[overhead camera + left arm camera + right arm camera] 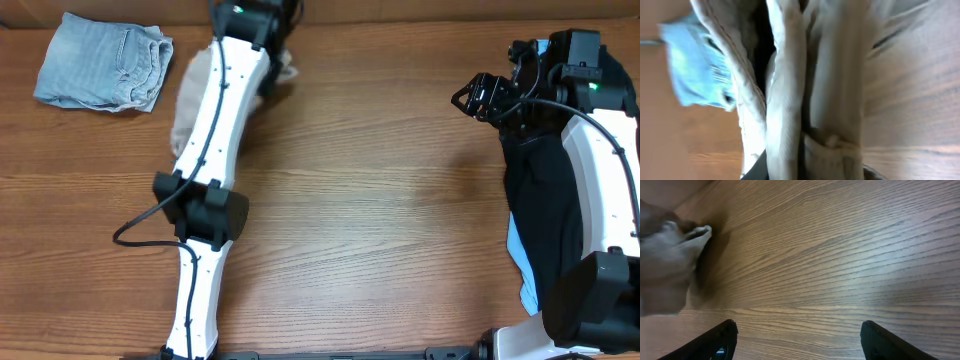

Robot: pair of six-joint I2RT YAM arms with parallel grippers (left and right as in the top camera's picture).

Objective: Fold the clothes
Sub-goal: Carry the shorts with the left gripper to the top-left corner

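Note:
Pale beige shorts (188, 105) hang from my left gripper above the back of the table. They fill the left wrist view (790, 90), drawn up in long folds. My left gripper (262, 45) is at the table's back edge and looks shut on the beige shorts; its fingers (815, 172) are mostly hidden by cloth. Folded light-blue denim shorts (105, 65) lie at the back left and show in the left wrist view (695, 70). My right gripper (478, 96) is open and empty over bare wood (797, 335). A black garment with light-blue panels (540, 215) lies under my right arm.
The wooden table (400, 220) spans the view. The left arm (205, 200) runs from the front edge to the back. A corner of beige cloth (670, 255) shows at the left of the right wrist view.

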